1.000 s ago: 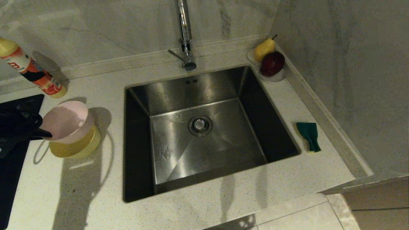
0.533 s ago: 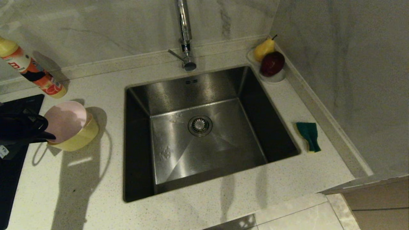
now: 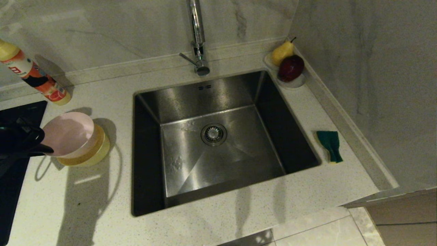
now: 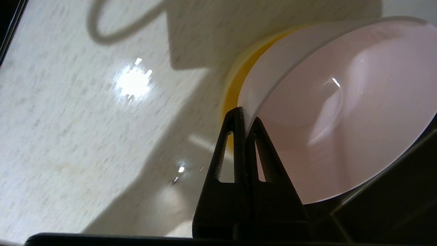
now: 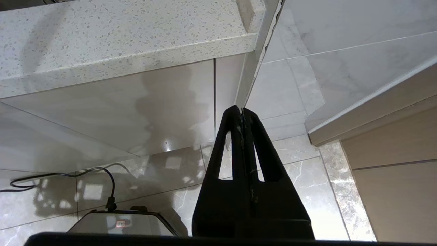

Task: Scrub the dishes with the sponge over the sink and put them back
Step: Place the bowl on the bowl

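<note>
My left gripper is shut on the rim of the pale pink bowl, left of the sink. The pink bowl tilts, its lower part inside the yellow bowl standing on the counter. The green-and-yellow sponge lies on the counter right of the sink, far from both grippers. My right gripper hangs shut and empty below the counter edge, over the floor tiles.
The chrome tap rises behind the sink. A detergent bottle leans at the back left, with a black hob at the left edge. A white dish with a pear and red fruit sits in the back right corner by the wall.
The pink bowl dipped into the yellow bowl, tipping it, then rose a little with my left gripper. The yellow bowl has settled flat again. The right arm has not moved.
</note>
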